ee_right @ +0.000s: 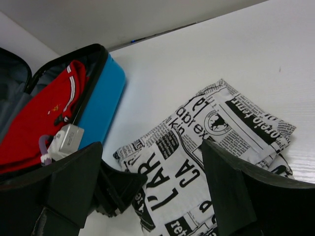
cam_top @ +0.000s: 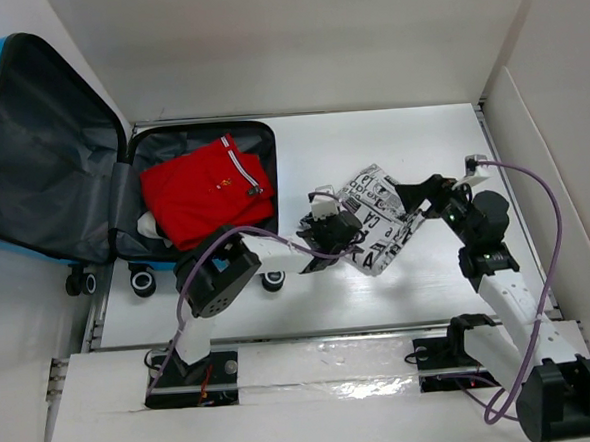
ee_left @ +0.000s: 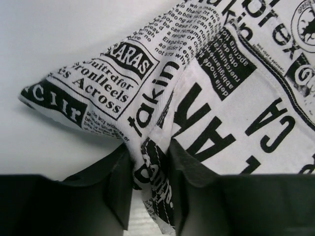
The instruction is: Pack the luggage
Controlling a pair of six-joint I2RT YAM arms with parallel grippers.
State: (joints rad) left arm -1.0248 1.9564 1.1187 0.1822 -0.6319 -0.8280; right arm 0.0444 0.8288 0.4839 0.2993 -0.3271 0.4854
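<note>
The left gripper [ee_left: 148, 150] has its jaws drawn narrow, pinching a raised fold of a black-and-white newsprint-patterned cloth [ee_left: 221, 98]; the fabric touches both inner faces and one corner of it juts out to the side. The right gripper [ee_right: 152, 157] hangs over the same cloth with its jaws wide, holding nothing. The cloth lies rumpled on the white bench [cam_top: 370, 136], to the right of the luggage [cam_top: 41, 156] and apart from it. The left gripper is at the cloth's edge nearer the luggage, the right gripper at the edge farther from it. The luggage is open at the bench's far left: its blue-shelled lid stands up, grey lining showing. Its lower half lies flat and holds a folded red garment [cam_top: 198, 197]. Its wheels [cam_top: 139, 283] face the arms' bases.
</note>
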